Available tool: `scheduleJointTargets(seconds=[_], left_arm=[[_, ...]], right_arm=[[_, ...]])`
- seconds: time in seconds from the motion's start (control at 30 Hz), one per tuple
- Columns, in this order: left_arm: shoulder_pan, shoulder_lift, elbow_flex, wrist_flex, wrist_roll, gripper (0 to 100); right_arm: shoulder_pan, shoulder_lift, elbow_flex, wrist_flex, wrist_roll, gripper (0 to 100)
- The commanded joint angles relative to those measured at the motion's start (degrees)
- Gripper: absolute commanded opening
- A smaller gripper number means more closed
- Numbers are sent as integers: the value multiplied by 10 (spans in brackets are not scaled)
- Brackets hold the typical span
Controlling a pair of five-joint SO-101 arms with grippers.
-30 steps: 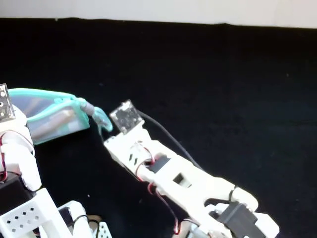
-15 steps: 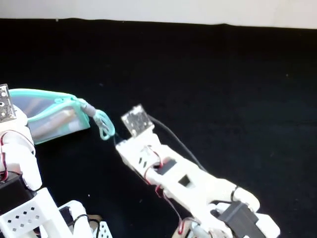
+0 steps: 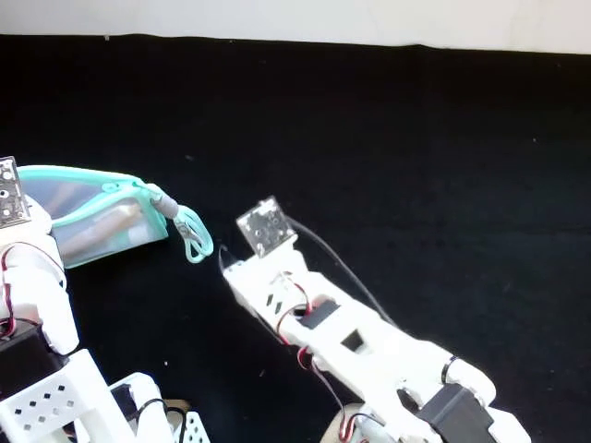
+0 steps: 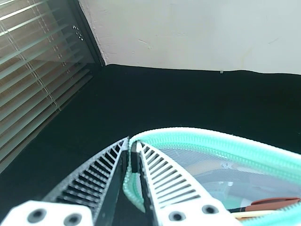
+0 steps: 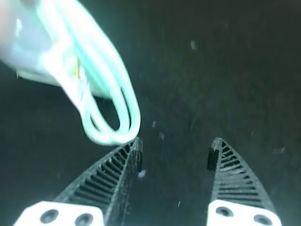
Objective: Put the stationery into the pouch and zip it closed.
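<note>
We're on the zipping step. The pouch [image 3: 92, 217] lies at the table's [image 3: 416, 138] left side, and the left gripper [image 4: 133, 155] is clenched on its teal edge, anchoring it. The right gripper [image 5: 176, 143] hangs released, jaws wide, just short of the pull loop [image 5: 110, 127] and not touching it. The loop trails off the pouch's end nearest that arm, and the zip is still open where we can see it. To shut it, the right jaws must close on that thin loop and pull toward the left's hold. The pouch is see-through with teal trim, soft and floppy, with stationery [image 4: 265, 207] showing inside.
</note>
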Motion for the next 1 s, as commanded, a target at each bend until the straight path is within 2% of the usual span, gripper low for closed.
scheduleJointTargets(seconds=[0.0, 0.33, 0.6, 0.97], left_arm=[[11, 12, 23, 4, 7, 7], [11, 12, 24, 4, 6, 7], [11, 12, 24, 3, 5, 7], [11, 12, 25, 4, 5, 7]], right_arm=[[7, -17, -51, -11, 1, 235], [-7, 61, -110, -11, -40, 235], [-69, 61, -104, -7, -40, 235], [-94, 60, -87, -6, -65, 235]])
